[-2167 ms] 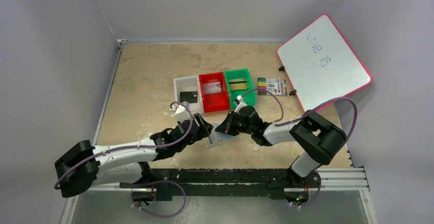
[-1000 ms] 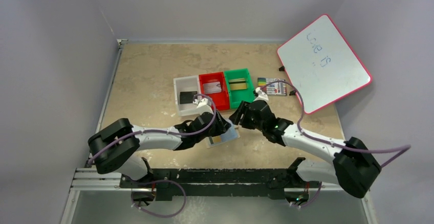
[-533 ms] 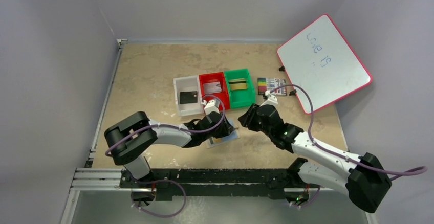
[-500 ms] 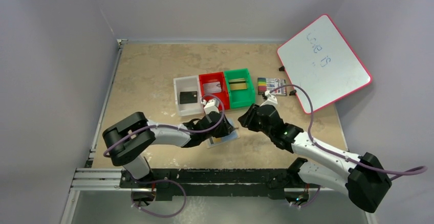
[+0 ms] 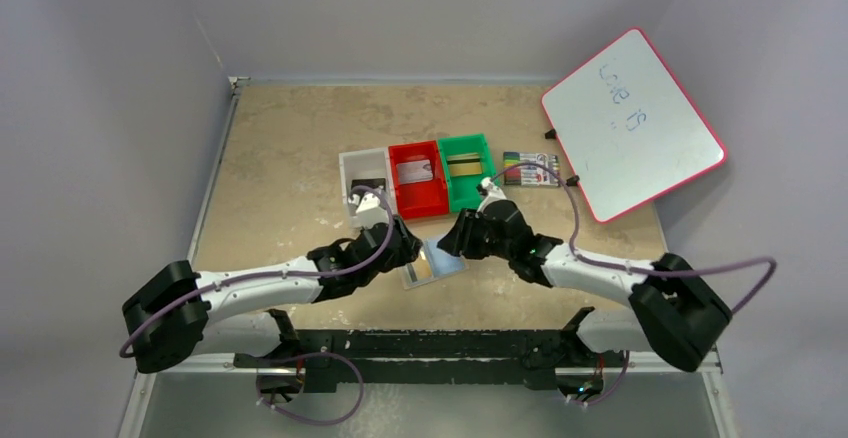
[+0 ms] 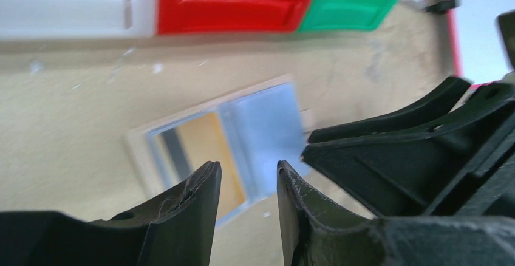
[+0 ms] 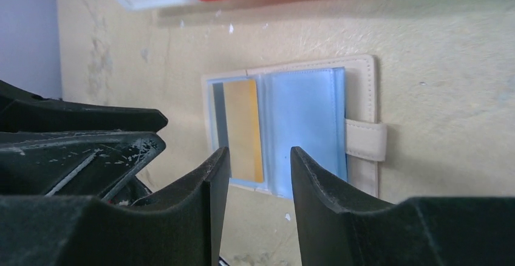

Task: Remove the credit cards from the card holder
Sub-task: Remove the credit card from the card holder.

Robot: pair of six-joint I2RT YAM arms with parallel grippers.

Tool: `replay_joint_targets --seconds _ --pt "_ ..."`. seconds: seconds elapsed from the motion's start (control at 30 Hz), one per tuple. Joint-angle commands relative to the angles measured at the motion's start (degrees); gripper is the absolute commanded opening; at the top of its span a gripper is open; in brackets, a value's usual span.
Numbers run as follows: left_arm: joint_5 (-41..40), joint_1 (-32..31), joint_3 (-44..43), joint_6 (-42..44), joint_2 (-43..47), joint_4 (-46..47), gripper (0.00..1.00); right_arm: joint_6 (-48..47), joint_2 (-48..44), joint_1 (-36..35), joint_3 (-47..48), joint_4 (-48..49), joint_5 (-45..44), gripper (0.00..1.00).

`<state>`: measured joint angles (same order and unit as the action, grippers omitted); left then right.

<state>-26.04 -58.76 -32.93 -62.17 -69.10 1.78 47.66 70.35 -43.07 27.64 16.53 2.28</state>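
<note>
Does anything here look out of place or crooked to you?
Only the whiteboard at the far right: it sits slanted to the table's edges. Nothing looks spilled or broken; the card holder just lies open, one yellow card inside.

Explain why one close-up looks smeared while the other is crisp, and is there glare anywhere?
Left wrist view: the card holder and the red bin look smeared, probably from motion blur. Right wrist view: the card holder is crisp, with its stitching visible. Top external view: the light is even and soft, with faint shadows; the whiteboard is bright, but its writing still shows.
</note>
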Motion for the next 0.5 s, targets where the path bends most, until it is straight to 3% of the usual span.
replay_joint_targets --seconds 0.0,0.2,0.47 --pt "-2.13 0.09 4.31 -1.86 2.05 -4.72 0.39 -3.46 7.78 -0.08 3.02 10.60 9.94 0.43" --pt "-0.97 0.05 5.62 -2.04 2.24 -3.18 0.40 -2.79 16.52 -0.22 4.59 14.32 14.59 0.37" --pt "0.19 0.05 4.54 -0.92 -0.82 -2.07 0.40 -3.99 18.66 -0.87 5.97 13.40 15.38 0.36"
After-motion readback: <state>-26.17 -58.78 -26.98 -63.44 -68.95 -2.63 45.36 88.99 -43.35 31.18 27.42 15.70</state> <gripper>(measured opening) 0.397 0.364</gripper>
